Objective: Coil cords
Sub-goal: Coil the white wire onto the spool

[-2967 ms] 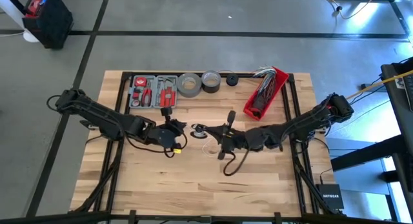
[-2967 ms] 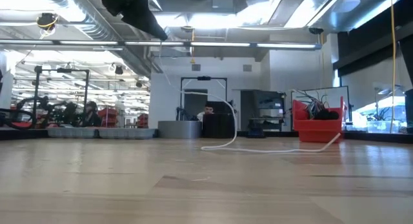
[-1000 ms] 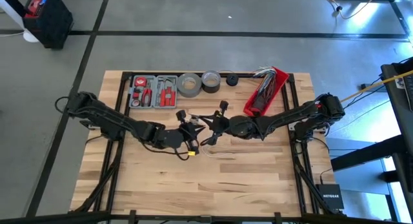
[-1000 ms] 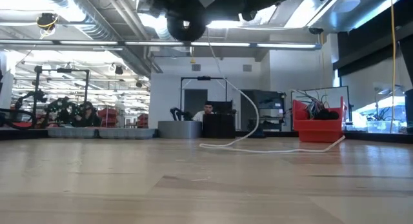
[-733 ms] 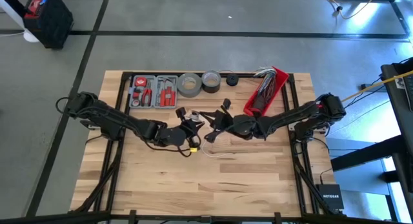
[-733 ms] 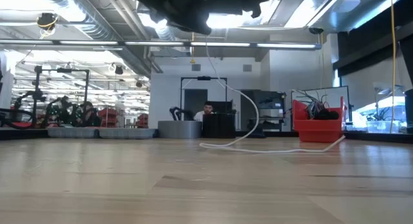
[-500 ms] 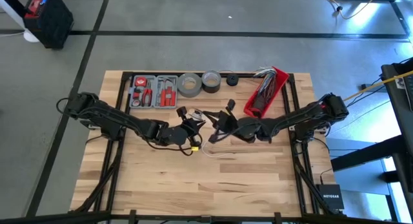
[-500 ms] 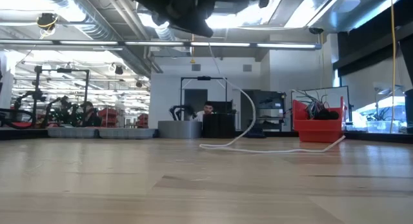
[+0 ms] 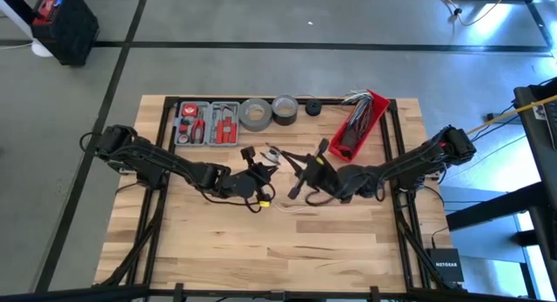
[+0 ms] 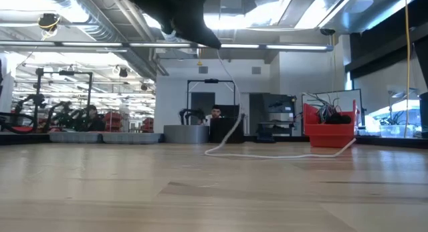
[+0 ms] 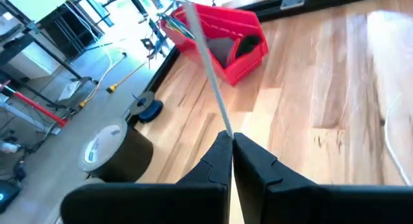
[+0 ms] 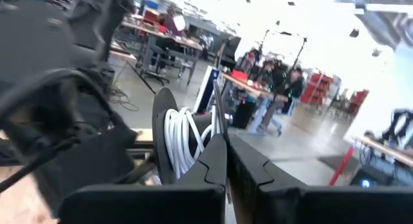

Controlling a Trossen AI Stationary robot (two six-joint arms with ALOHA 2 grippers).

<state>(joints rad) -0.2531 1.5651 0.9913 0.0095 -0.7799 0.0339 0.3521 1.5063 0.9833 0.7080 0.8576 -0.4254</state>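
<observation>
Coiling underway mid-table: left gripper [image 11: 231, 141] now clamped on cord [image 11: 208, 75]; right gripper [image 12: 226, 153] raised slightly, jaws together on black disc [image 12: 169, 141].

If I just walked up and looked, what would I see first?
Probably the two dark robot arms meeting over the middle of the wooden table: the left gripper is shut on a thin white cable, and the right gripper is shut beside a black disc wound with white cable. Next, the bright red bin of wires at the table's far right edge stands out.
</observation>
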